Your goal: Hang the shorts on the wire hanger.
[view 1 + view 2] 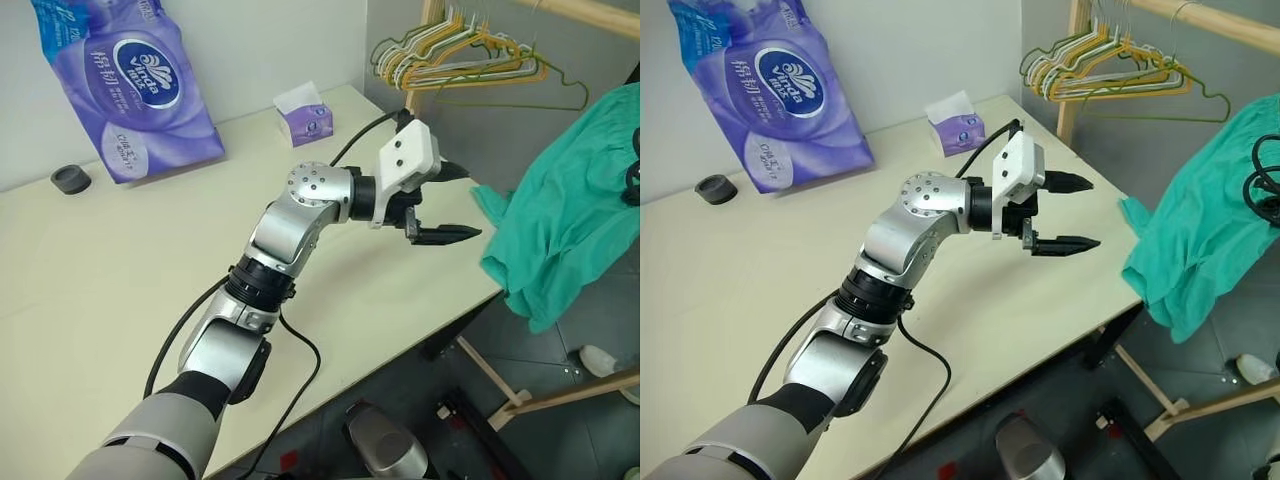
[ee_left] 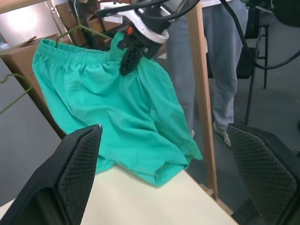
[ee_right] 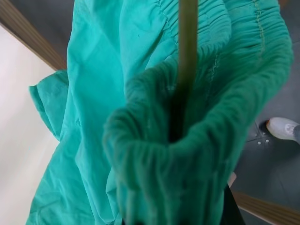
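The teal shorts (image 1: 568,215) hang off the right end of the table, one leg draped over the table corner. My right gripper (image 2: 127,60) is shut on their gathered waistband and holds it up. A thin olive wire hanger (image 3: 187,42) runs down into the bunched waistband right at that grip; its shoulder (image 2: 75,31) shows above the waistband. My left gripper (image 1: 470,203) is open and level over the table's right edge. It points at the shorts from a short gap away, and its wide black fingers (image 2: 77,173) have nothing between them.
A bunch of yellow and green hangers (image 1: 465,55) hangs on a wooden rack, whose post (image 2: 202,93) stands just behind the shorts. A person's legs (image 2: 225,61) are beyond it. On the table (image 1: 120,290) lie a purple tissue pack (image 1: 125,80), a small tissue box (image 1: 305,115) and a black cap (image 1: 70,179).
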Available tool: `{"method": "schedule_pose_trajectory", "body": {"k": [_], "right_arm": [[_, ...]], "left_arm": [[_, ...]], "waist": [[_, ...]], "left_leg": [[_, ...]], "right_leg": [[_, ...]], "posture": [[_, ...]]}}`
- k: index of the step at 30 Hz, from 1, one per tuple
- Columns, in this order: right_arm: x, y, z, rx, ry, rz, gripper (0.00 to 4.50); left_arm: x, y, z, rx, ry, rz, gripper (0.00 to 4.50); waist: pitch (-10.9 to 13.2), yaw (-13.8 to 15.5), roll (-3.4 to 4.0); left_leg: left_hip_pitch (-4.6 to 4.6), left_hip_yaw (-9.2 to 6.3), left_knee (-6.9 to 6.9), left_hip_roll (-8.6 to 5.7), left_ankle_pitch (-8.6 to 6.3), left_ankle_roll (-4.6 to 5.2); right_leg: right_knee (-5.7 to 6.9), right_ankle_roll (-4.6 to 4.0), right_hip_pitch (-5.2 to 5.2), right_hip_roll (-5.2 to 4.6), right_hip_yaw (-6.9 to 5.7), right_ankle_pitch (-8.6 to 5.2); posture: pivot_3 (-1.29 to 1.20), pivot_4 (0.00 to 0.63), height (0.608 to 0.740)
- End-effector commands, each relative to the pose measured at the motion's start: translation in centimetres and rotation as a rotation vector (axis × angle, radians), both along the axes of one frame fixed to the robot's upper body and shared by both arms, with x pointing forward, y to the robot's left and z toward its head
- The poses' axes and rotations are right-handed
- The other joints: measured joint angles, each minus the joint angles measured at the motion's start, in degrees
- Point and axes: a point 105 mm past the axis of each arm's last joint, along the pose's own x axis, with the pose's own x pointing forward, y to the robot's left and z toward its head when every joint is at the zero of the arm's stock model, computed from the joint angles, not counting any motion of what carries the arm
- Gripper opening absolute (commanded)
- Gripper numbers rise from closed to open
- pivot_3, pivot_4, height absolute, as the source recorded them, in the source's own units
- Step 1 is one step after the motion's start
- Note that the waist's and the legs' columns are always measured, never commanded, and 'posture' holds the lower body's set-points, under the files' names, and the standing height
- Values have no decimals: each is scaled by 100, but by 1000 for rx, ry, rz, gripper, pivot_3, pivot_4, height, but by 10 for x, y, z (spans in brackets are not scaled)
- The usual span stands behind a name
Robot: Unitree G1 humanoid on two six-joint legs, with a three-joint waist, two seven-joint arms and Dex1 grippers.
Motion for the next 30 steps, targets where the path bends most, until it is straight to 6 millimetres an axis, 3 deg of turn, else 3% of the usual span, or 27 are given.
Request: {"method": "schedule_pose_trajectory", "body": {"k": [1, 8, 16, 20, 26, 30], "right_arm": [[-1, -5, 14, -4, -40, -4, 0], [4, 6, 9, 41, -28, 27, 0], [12, 20, 25, 119, -118, 40, 0], [10, 28, 33, 171, -147, 40, 1016], [2, 35, 49, 192, -207, 6, 3067], [-4, 37, 62, 177, -263, -30, 4205]], "left_arm": [[-11, -1, 14, -34, -15, -44, 4469], [-21, 5, 22, -9, 90, -133, 4469], [-16, 5, 25, 3, 101, -118, 4469], [-16, 5, 27, -7, 101, -118, 4500], [-15, 5, 27, -8, 99, -116, 4500], [-14, 5, 24, 5, 92, -120, 4500]], "waist": [[0, 20, 0], [-1, 23, 1], [-2, 18, 2], [-2, 23, 3], [-4, 24, 5], [-6, 22, 7]], "left_leg": [[1, 1, -2, 1, 0, -1], [3, 35, 11, -6, 2, -5], [13, 79, 17, -11, 10, -29], [13, 86, 17, -13, 10, -30], [12, 91, 17, -13, 10, -31], [11, 92, 17, -13, 10, -31]], "right_leg": [[0, 3, 1, -4, 0, 0], [-4, 42, 8, -32, 22, 7], [-6, 62, 7, -38, 63, 10], [-6, 69, 5, -40, 70, 11], [-4, 73, 1, -41, 76, 12], [-3, 75, -2, -42, 78, 13]], "posture": [[-493, 148, 740], [-485, 136, 740], [-483, 119, 740], [-481, 113, 740], [-489, 101, 740], [-496, 93, 740]]}}
